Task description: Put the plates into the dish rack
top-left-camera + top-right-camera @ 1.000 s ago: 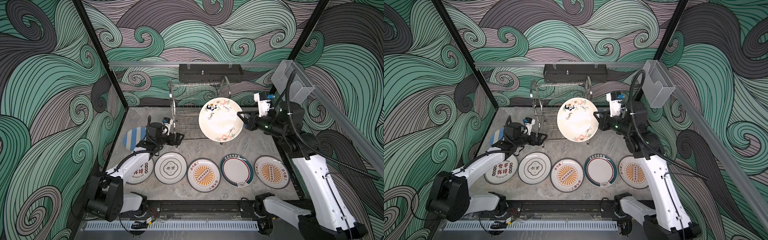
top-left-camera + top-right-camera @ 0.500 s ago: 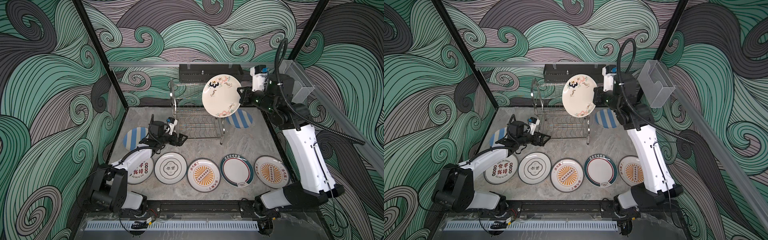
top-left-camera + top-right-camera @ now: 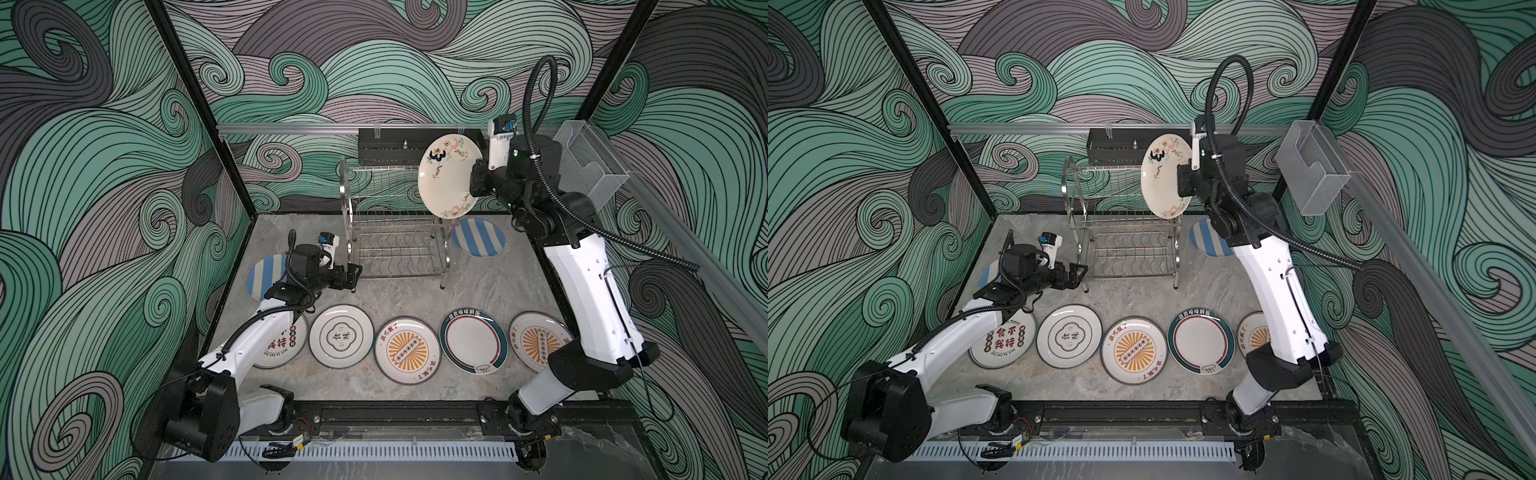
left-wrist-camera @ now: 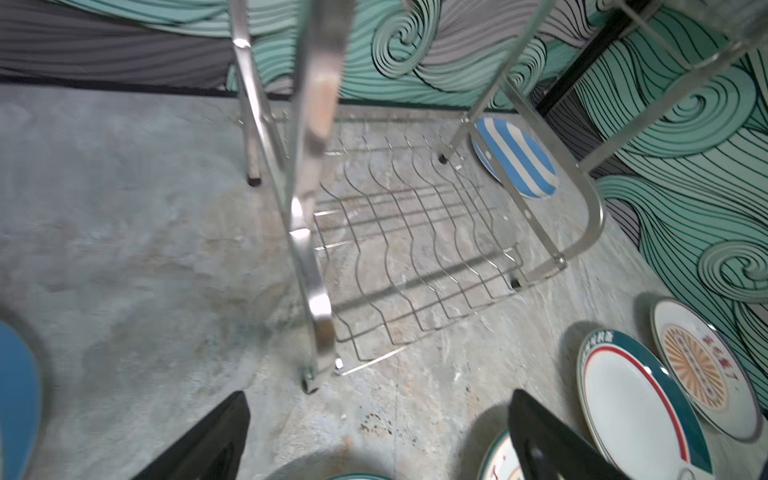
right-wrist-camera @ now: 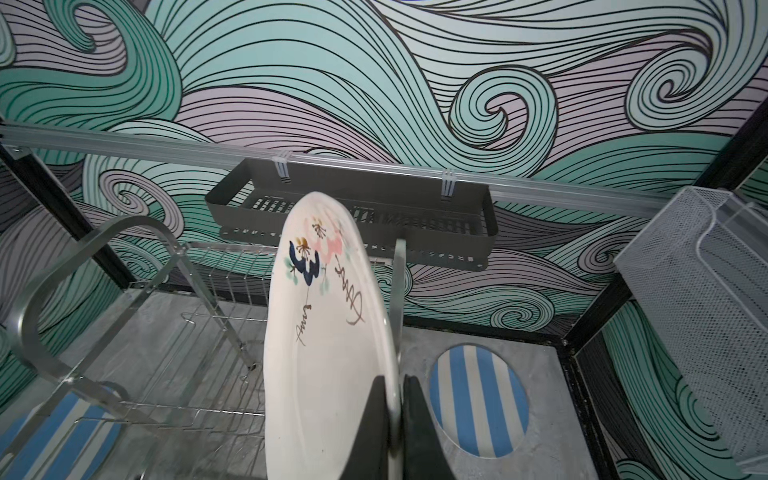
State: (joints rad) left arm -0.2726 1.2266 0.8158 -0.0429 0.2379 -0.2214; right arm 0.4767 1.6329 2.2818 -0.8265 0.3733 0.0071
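We hold the floral plate (image 3: pixel 446 178) nearly upright on edge, our right gripper (image 3: pixel 473 185) clamped on its rim, so it can drop straight into a wire slot. It hangs above the right end of the dish rack (image 3: pixel 395 249), not yet seated. Our left gripper (image 4: pixel 380 436) stands spread and empty just before the rack's near-left leg, probably to steady it. The other plates (image 3: pixel 340 336) lie flat on the table (image 3: pixel 415 299), one blue-striped plate (image 3: pixel 478 243) right of the rack.
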